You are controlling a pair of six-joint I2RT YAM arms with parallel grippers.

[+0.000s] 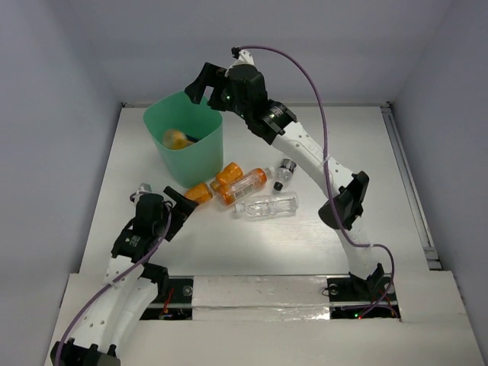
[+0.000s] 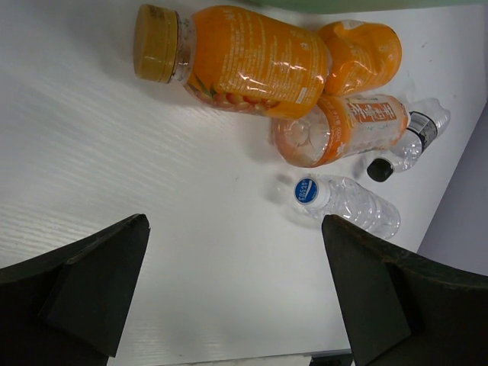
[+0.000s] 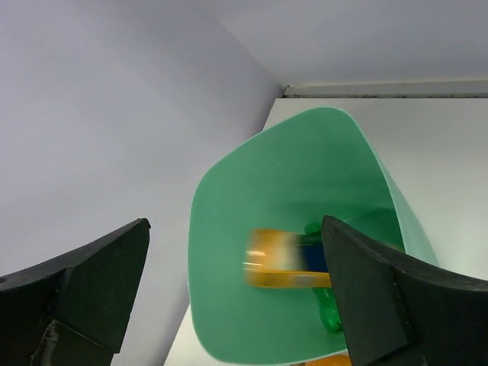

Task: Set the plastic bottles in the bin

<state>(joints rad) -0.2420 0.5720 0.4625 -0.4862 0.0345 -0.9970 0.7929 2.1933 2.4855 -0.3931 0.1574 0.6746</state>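
Observation:
The mint-green bin (image 1: 200, 160) stands at the back left. My right gripper (image 1: 206, 94) hangs open over its rim. An orange bottle (image 1: 176, 139), blurred, is falling inside the bin; in the right wrist view it (image 3: 280, 259) is below my open right gripper (image 3: 236, 293), beside a green bottle (image 3: 329, 314) at the bin's (image 3: 290, 175) bottom. On the table lie three orange bottles (image 1: 200, 193) (image 1: 229, 173) (image 1: 247, 185), a clear black-capped one (image 1: 284, 174) and a clear one (image 1: 267, 206). My left gripper (image 1: 177, 212) is open and empty just left of them.
In the left wrist view, between my open left gripper (image 2: 236, 293) and the bottles is bare table: a gold-capped orange bottle (image 2: 244, 61), a crushed orange one (image 2: 360, 52), a labelled one (image 2: 347, 128), a blue-capped clear one (image 2: 351, 204). Walls enclose the table.

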